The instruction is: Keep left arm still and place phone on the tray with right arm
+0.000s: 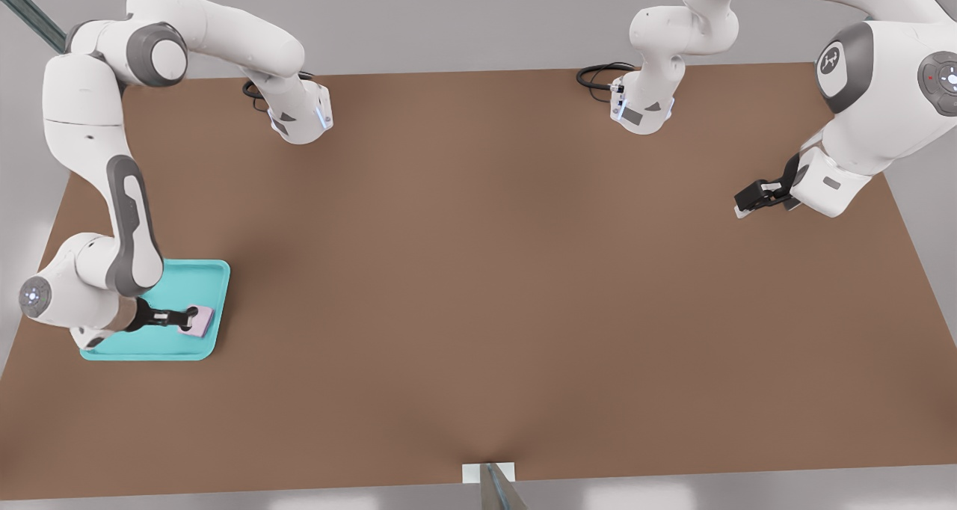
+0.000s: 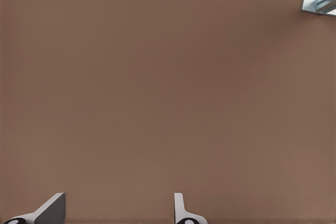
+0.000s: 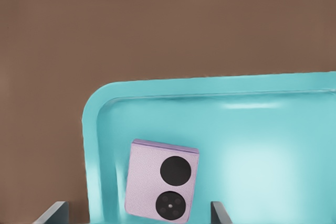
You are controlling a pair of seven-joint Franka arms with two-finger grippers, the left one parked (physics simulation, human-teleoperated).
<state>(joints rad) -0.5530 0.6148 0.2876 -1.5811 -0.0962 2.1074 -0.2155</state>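
Phone (image 1: 200,321) in pale lilac-pink lies inside the turquoise tray (image 1: 202,272), near the tray's corner closest to the middle of the brown table (image 1: 478,271), its two black round lenses facing up in the right wrist view. The right arm (image 1: 123,218), at the front view's left, bends down over the tray, and its black gripper (image 1: 193,318) reaches just at the phone. In the right wrist view the phone (image 3: 163,181) rests on the tray floor (image 3: 273,171) between the two grey fingertips (image 3: 52,212), which stand well apart on either side of it with clear gaps, so the pincer is wide and grips nothing. The tray sits on the table near its edge at the front view's left, part of it hidden under the arm's white wrist. A black cable (image 1: 598,72) loops by an arm base at the table's far edge.
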